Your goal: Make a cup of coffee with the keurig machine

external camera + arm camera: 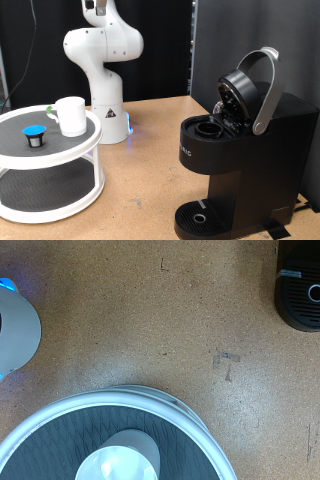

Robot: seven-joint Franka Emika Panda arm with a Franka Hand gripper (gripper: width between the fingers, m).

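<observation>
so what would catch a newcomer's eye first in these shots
The keurig machine stands at the exterior view's right with its lid swung up and the pod chamber open. At the left, the cup sits on the top shelf of a white two-tier round stand, beside a small dark pod with a blue top. The fingertips show at the top edge of the exterior view.

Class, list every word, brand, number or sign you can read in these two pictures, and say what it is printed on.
Only "RIG" can be read.
Coffee machine: the pale letters "RIG" on its front, the end of KEURIG.
Robot base: a tiny red mark, too blurred to read.
Cup, pod, round shelf: no text visible.
The gripper is partly in view at the top edge of the exterior view.
</observation>
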